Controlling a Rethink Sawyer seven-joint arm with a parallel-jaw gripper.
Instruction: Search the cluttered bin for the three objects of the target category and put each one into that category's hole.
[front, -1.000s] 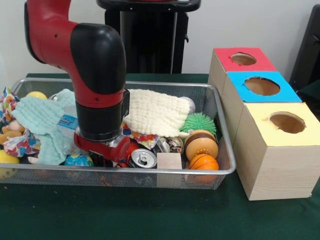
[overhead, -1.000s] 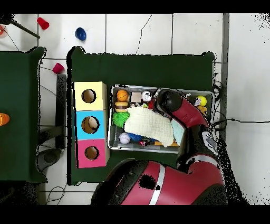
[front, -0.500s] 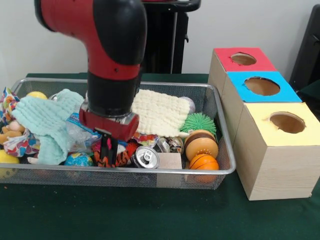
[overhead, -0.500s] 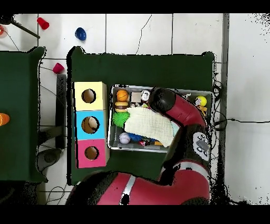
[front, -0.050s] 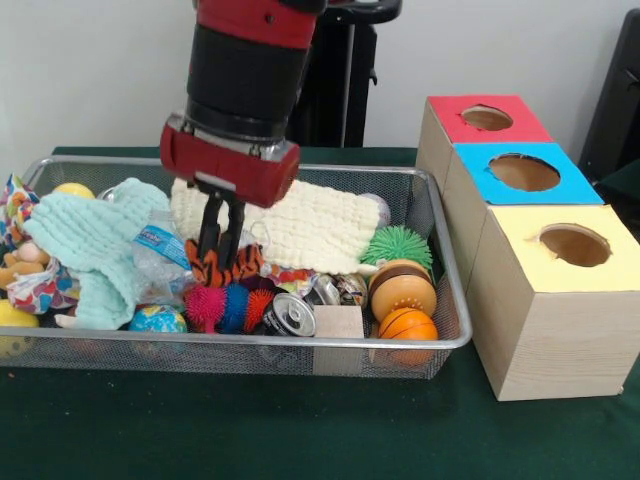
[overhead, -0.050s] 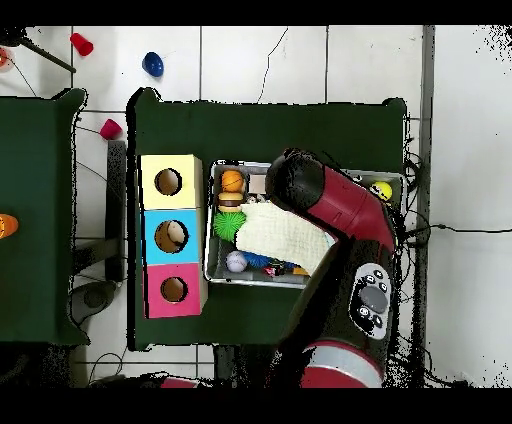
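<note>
Right now the gripper is hanging over the wire bin, fingers pinched together on an orange-and-black striped soft toy, which is sitting clear of the clutter below it. Judging from that, the toy is being carried as a target-category item, and the grip is high on it so the rest is dangling free of the pile. Which hole it belongs to I cannot tell from the frames.

Under the toy a pink, blue and red spiky thing is lying beside a drink can and a wooden block. A cream cloth and a mint cloth are covering much of the bin, probably hiding more objects. A green spiky ball, a toy burger and a small basketball are crowding the end nearest the boxes.

The front view is showing the grasp and the toy; the overhead view is not, since the arm is blocking them. Overhead is instead showing the layout: yellow box, blue box and red box in a row just beside the bin, holes facing up.
</note>
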